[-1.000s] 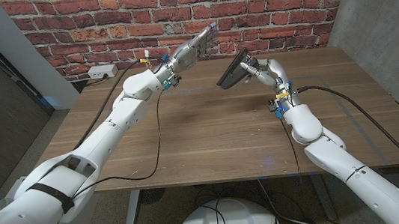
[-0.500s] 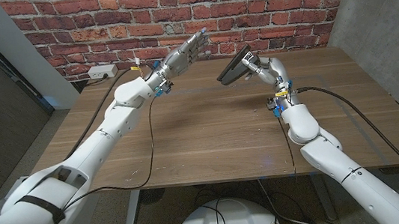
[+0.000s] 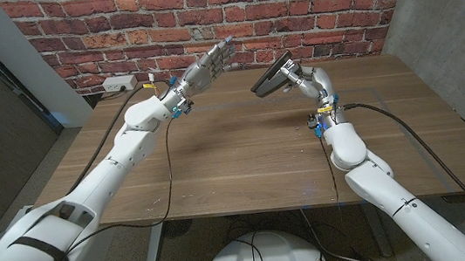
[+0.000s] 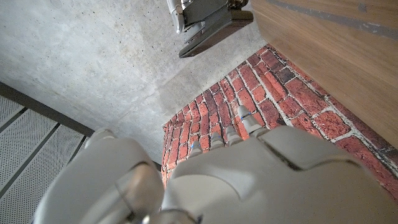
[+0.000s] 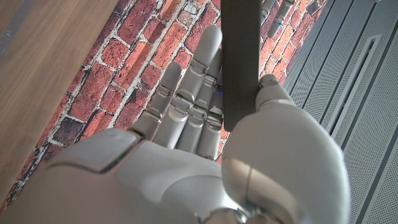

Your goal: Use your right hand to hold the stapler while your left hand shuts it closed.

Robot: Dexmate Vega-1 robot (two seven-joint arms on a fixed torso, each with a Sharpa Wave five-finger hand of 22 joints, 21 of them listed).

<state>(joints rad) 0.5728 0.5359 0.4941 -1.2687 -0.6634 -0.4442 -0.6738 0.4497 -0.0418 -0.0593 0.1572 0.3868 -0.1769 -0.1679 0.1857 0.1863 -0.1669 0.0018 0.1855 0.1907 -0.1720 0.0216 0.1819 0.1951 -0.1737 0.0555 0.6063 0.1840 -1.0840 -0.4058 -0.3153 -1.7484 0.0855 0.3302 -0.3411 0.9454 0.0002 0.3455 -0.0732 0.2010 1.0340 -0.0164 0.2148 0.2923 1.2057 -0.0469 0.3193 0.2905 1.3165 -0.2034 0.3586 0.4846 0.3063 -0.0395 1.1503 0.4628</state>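
Right hand point(image 3: 304, 78) grips the black stapler point(image 3: 271, 79) up off the table, long axis tilted, nose pointing toward the left hand point(image 3: 208, 66), which hangs open-fingered and empty.

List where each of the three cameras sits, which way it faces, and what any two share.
Head view: on the robot's head, looking down the table at both arms, left hand open, right hand gripping the stapler.
Left wrist view: behind the left hand, facing the stapler.
Right wrist view: behind the right hand, stapler held.
Shared: all see the stapler.
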